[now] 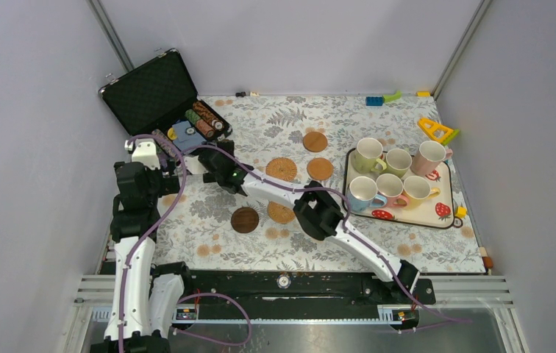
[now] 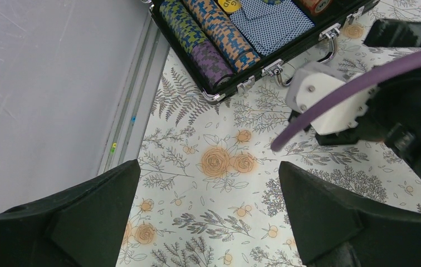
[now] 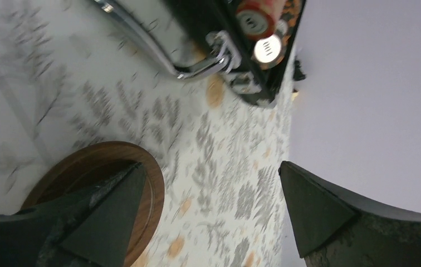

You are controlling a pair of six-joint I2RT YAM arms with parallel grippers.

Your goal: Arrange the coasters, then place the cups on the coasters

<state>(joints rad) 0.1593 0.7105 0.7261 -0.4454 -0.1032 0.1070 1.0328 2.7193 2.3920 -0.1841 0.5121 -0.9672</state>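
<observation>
Working from the left, take the poker chip case (image 1: 159, 95) as your reference throughout. The left gripper (image 2: 208, 167) hangs just in front of the case's near edge, fingers spread wide, with only floral cloth (image 2: 214, 222) between them. The right gripper (image 3: 209, 167) sits just beside it, near the case's right-hand front corner, with its jaws also fully apart and empty. One dark brown coaster (image 3: 147, 206) lies flat on the cloth on the side of the right gripper away from the case, off-centre from the jaw gap and partly beneath one finger. It is round, so no long axis governs approach. Judge the right arm the nearer; you would shift it away from the case until the rim sits between the fingers. Note the case's chrome handle (image 3: 141, 41) close ahead and the left gripper alongside, so room there is tight. Further right of the case lie the second dark coaster (image 1: 245, 220) and four tan coasters (image 1: 282, 168), with open cloth between them. Well apart to the right, the cups (image 1: 390, 190) stand on their tray (image 1: 415, 219).
</observation>
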